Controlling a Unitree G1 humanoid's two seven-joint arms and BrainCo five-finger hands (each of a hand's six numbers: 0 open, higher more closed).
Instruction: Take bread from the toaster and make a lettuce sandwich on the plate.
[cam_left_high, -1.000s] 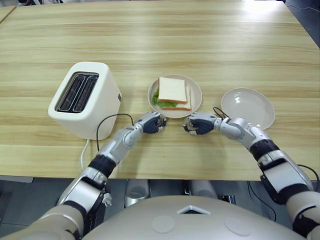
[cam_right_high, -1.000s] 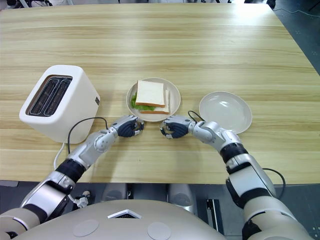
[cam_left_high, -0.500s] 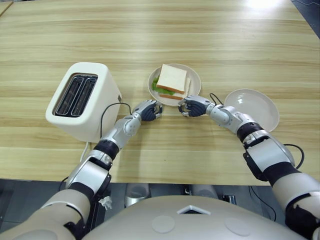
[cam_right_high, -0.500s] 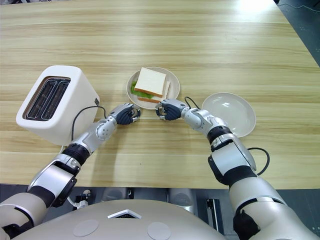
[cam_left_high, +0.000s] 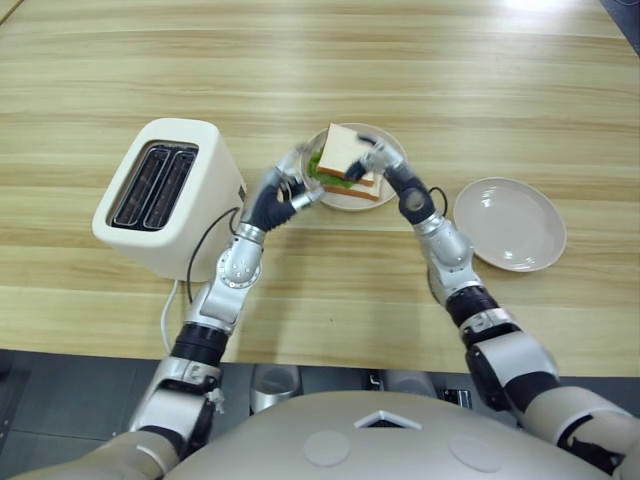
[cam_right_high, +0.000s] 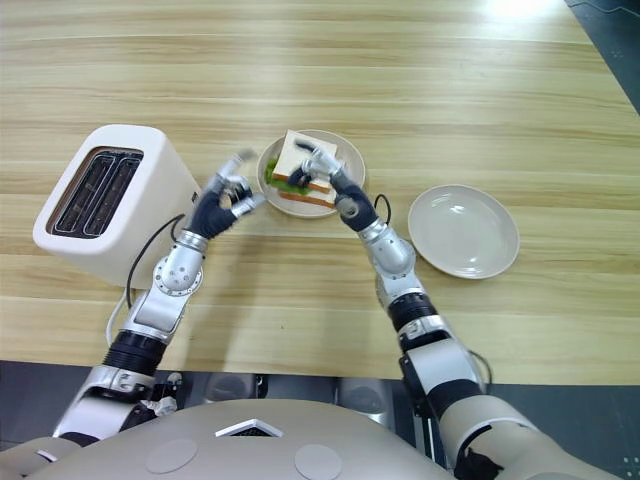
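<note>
A sandwich (cam_left_high: 340, 152) of white bread slices with green lettuce between them lies on the beige plate (cam_left_high: 345, 204) at mid-table. My left hand (cam_left_high: 284, 190) is raised upright at the plate's left rim, fingers spread open, holding nothing. My right hand (cam_left_high: 374, 160) is over the sandwich's right side with its fingers extended, also open; I cannot tell whether it touches the bread. The white toaster (cam_left_high: 165, 195) stands to the left, both slots dark and without bread showing.
An empty beige plate (cam_left_high: 510, 223) sits to the right of the sandwich plate. My left arm's black cable (cam_left_high: 205, 240) loops over the table between the toaster and my left forearm. The wooden table (cam_left_high: 330, 60) stretches far behind.
Both hands were curled low on the table in front of the plate; now they are raised with fingers opened, the left at the plate's left rim and the right over the sandwich.
</note>
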